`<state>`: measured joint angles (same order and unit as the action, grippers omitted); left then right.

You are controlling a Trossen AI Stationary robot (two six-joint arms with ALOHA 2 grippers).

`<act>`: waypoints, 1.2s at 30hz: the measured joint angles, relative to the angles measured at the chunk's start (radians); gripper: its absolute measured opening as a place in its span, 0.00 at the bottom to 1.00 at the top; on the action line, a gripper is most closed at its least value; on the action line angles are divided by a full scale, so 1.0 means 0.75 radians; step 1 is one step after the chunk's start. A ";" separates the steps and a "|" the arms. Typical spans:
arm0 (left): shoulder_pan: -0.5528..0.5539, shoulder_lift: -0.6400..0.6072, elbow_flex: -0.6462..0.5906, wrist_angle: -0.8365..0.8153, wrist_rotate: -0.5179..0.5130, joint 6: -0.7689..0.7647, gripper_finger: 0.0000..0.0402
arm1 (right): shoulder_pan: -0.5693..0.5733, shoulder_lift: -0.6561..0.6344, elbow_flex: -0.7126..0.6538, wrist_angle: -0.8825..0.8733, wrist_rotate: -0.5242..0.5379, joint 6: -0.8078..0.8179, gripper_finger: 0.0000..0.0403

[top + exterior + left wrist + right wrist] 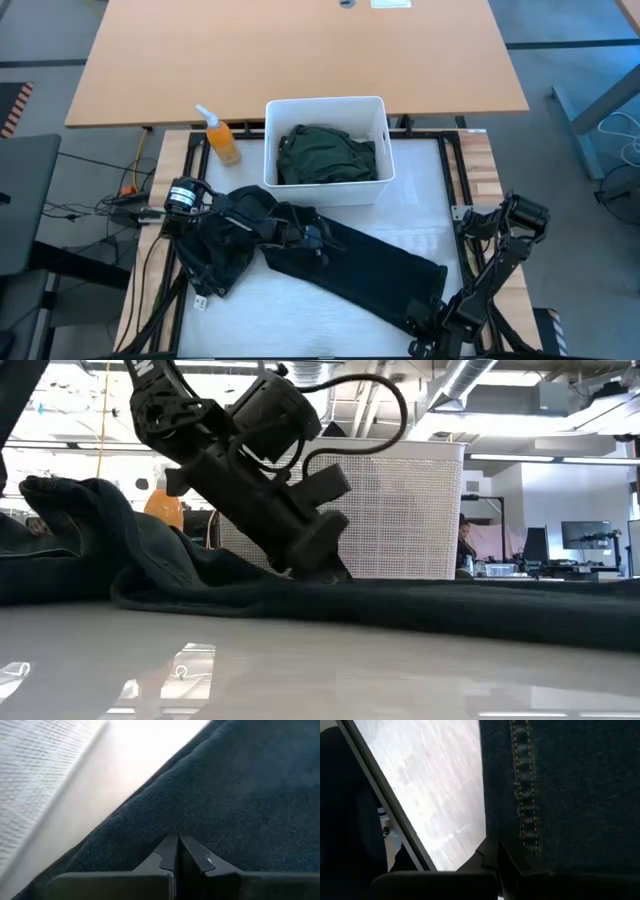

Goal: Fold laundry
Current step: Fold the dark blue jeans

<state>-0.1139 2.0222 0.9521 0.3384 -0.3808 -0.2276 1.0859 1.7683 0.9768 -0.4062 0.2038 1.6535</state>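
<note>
Long black trousers (pixel 350 265), coarse twill with stitched seam, are lying diagonally across the table before the white bin (pixel 325 108). Left gripper (pixel 318 238) is sliding over mid-fabric, jaws closed; right gripper (pixel 425 318) is clamping the hem.

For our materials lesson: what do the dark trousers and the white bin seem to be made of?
Trousers: probably denim-like woven cotton, matte, with a ribbed weave and tan topstitched seam. Bin: likely rigid plastic, its smooth rim and finely perforated wall showing in the low view.

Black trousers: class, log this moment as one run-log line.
black trousers: spread on table, one end bunched | left gripper: shut, sliding over trousers mid-length | right gripper: shut on trouser end | white bin: holds green garment
</note>
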 joint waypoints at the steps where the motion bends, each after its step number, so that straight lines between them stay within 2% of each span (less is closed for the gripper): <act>1: 0.000 0.003 0.001 -0.002 -0.036 0.000 0.00 | 0.000 0.000 -0.001 0.003 0.000 0.006 0.05; 6: 0.000 0.004 0.001 -0.035 -0.113 -0.002 0.00 | -0.002 0.001 -0.001 0.012 -0.022 0.038 0.05; 11: -0.002 0.004 -0.003 -0.026 -0.020 0.114 0.00 | -0.014 -0.059 -0.004 -0.034 -0.039 -0.044 0.05; 16: -0.016 0.005 -0.004 -0.034 0.000 0.148 0.00 | -0.042 -0.210 0.069 -0.231 0.029 -0.154 0.05; 19: -0.023 0.005 -0.004 -0.034 0.010 0.149 0.00 | -0.069 -0.288 0.107 -0.402 0.128 -0.198 0.05; 22: -0.030 0.006 -0.005 -0.033 0.015 0.156 0.00 | -0.124 -0.332 0.120 -0.639 0.171 -0.066 0.05; 24: -0.035 0.006 -0.005 -0.033 0.028 0.168 0.00 | -0.175 -0.320 0.105 -0.808 0.099 0.005 0.05; 27: -0.052 0.006 -0.005 -0.034 0.070 0.179 0.00 | -0.253 -0.267 0.105 -0.944 -0.062 -0.044 0.05; 30: -0.075 0.006 -0.005 -0.042 0.105 0.183 0.00 | -0.322 -0.193 0.106 -0.949 -0.204 -0.175 0.05; 36: -0.135 0.005 -0.005 -0.076 0.108 0.180 0.00 | -0.394 -0.064 0.107 -0.927 -0.345 -0.320 0.05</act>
<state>-0.2152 2.0262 0.9482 0.2816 -0.3002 -0.0926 0.7907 1.7204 1.0573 -1.1014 -0.0546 1.4135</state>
